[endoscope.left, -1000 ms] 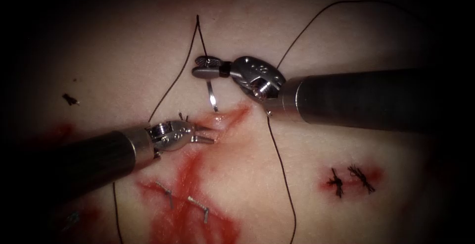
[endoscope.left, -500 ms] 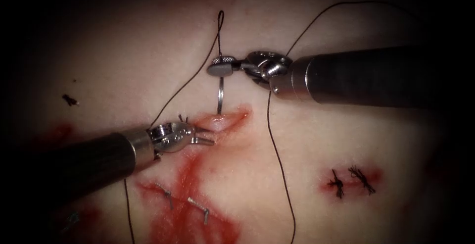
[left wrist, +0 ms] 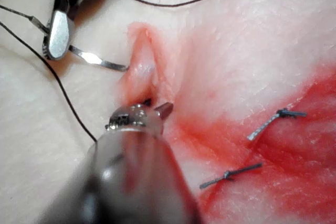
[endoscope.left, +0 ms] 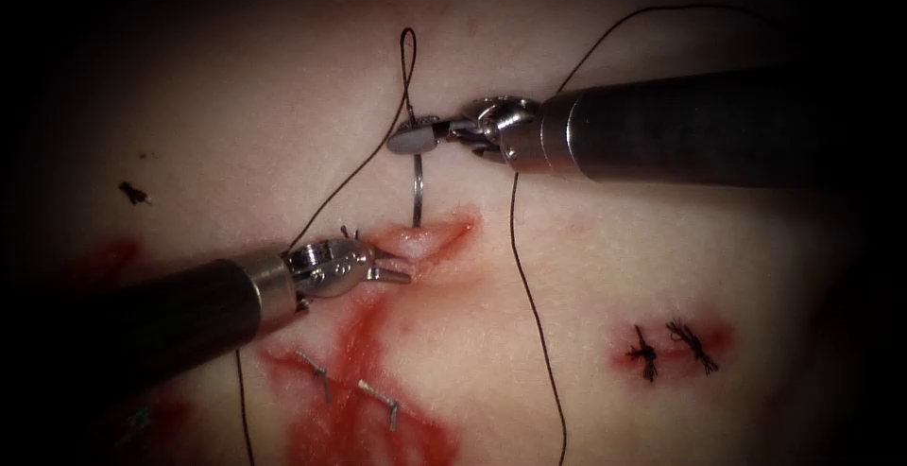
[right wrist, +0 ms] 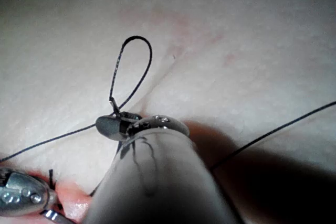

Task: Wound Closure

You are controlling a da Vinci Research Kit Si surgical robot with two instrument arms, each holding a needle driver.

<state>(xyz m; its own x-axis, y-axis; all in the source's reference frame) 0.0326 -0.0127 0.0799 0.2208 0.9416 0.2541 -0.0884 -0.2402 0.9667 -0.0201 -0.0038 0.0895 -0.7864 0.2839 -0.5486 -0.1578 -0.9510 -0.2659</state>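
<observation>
The right tool (endoscope.left: 416,135) has its jaws clamped on the needle (endoscope.left: 417,192) near its thread end; the tip meets the tissue (endoscope.left: 586,267) at the cut (endoscope.left: 420,236). The left tool (endoscope.left: 383,263) pinches the cut's lifted left edge. Thread (endoscope.left: 408,60) loops above.

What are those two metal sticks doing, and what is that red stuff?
The sticks are a practice robot's two arms. Each ends in a tiny end effector with two jaws. One picture looks down from above; the other two come from small cameras riding on the arms. Below lies the tissue, pork belly for practice, with a cut and red fluid on it. The right end effector holds a curved needle near its thread end; the tip reaches down to the cut's upper edge. Dark thread trails from it. The left end effector pinches the tissue's edge at the cut.
</observation>
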